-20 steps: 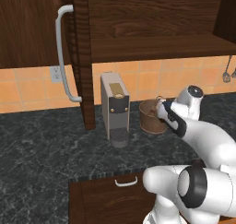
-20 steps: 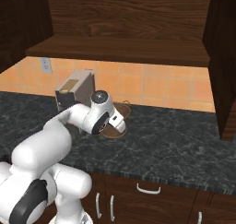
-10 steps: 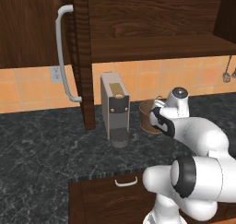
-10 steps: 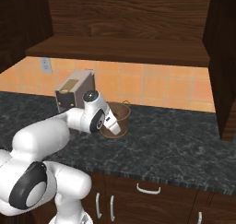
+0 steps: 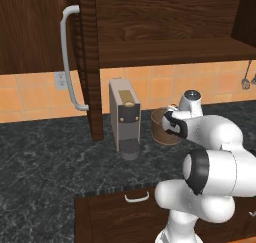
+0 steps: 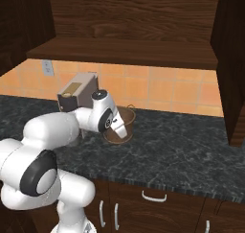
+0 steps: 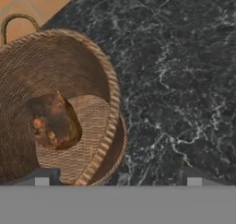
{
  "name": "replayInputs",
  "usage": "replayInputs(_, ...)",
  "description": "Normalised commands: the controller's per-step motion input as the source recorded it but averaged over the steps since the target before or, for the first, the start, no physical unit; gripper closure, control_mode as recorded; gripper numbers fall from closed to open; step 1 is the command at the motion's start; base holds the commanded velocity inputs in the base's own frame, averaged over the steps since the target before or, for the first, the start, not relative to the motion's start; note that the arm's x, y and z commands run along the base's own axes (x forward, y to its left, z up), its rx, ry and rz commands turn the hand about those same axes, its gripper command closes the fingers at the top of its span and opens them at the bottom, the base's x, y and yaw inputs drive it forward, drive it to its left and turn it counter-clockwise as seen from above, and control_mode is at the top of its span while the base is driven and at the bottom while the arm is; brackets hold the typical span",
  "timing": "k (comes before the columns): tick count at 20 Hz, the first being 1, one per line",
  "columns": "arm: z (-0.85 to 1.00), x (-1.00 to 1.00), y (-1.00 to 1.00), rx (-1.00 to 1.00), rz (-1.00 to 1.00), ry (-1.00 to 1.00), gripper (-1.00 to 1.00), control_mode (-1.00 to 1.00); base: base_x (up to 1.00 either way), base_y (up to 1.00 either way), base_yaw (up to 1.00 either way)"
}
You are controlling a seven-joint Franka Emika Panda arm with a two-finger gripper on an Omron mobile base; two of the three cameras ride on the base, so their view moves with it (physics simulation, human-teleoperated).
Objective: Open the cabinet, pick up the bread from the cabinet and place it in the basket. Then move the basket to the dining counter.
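Even, flat rendered light with soft shadows under the cabinet point(image 5: 165, 32); the hand view looks slightly blurred.

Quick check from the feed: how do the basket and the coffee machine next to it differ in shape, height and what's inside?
The basket is round, brown and woven; the coffee machine is boxy and grey. The basket is much shorter than the coffee machine. The basket is open-topped with the bread lying inside; the coffee machine is closed. Both stand on the black granite counter, side by side.

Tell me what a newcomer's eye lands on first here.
The white arm's gripper sits at the rim of a small round brown woven basket on the black speckled counter, beside a grey boxy coffee machine. Inside the basket lies a small golden-brown bun. Above, the dark wood cabinet stands open.
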Motion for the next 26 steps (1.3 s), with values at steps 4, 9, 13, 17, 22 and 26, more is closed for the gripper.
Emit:
replayInputs(4, -0.2, 0.25, 0.0, 0.11, 0.0, 0.0, -1.0, -1.0, 0.0, 0.0, 0.0)
replayInputs(9, -0.43, 0.16, 0.0, 0.08, -0.01, 0.03, -1.0, -1.0, 0.0, 0.0, 0.0)
replayInputs(13, -0.2, 0.29, 0.0, 0.07, -0.01, 0.01, -1.0, -1.0, 0.0, 0.0, 0.0)
replayInputs(17, 0.0, 0.33, 0.0, 0.08, -0.02, 0.0, -1.0, -1.0, 0.0, 0.0, 0.0)
replayInputs(22, -0.19, 0.05, 0.03, 0.08, -0.03, 0.0, -1.0, -1.0, 0.0, 0.0, 0.0)
replayInputs(26, -0.31, 0.0, 0.17, 0.05, -0.07, -0.05, 1.0, -1.0, 0.0, 0.0, 0.0)
